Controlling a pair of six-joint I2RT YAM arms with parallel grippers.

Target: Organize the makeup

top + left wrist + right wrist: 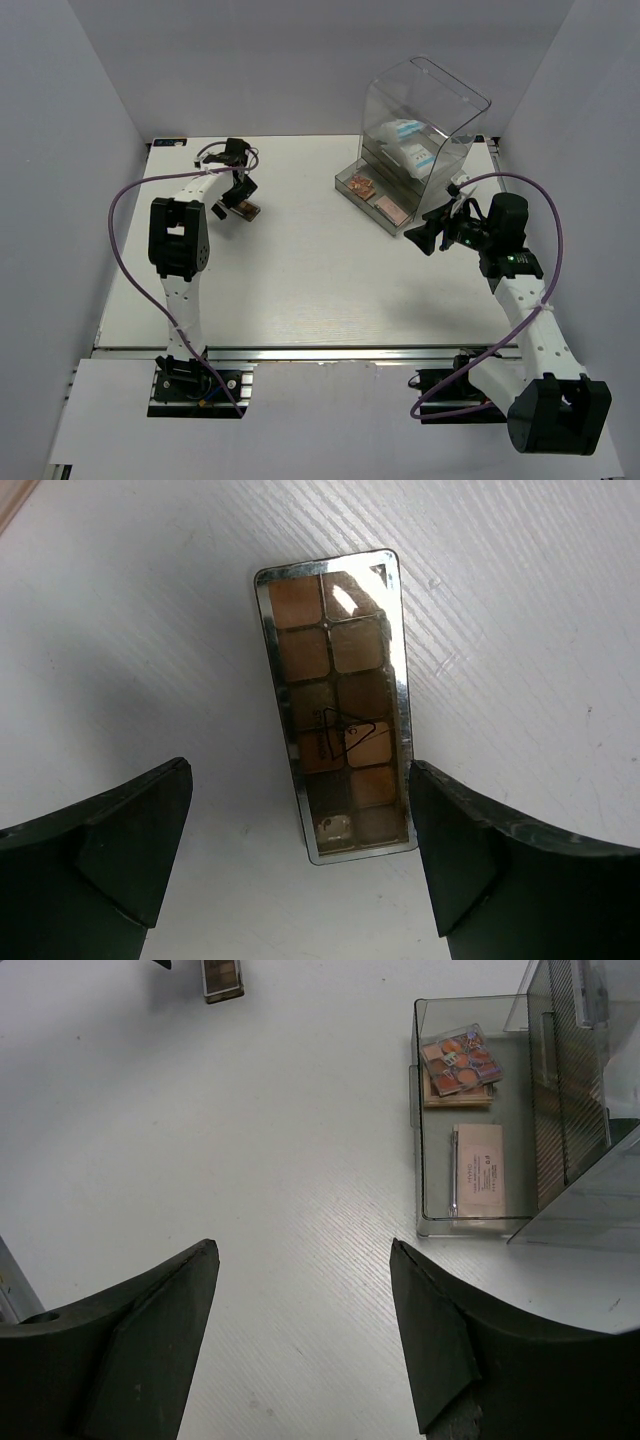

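A long brown eyeshadow palette [335, 705] lies flat on the table at the far left [246, 210]. My left gripper [300, 780] hangs open over its near end. The right finger [470, 850] stands close beside the palette's edge, the left finger well apart. A square multicoloured palette [460, 1060] and a pale pink rectangular palette [478, 1175] lie in the pulled-out clear drawer [418, 1110]. Two white blue-printed pouches [410, 145] sit higher inside the box. My right gripper [303, 1250] is open and empty over bare table, right of the drawer [425, 238].
The tall clear acrylic drawer box [425, 100] stands at the back right, its bottom drawer [350, 183] pulled out toward the table's middle. Grey walls close in the table on the left, back and right.
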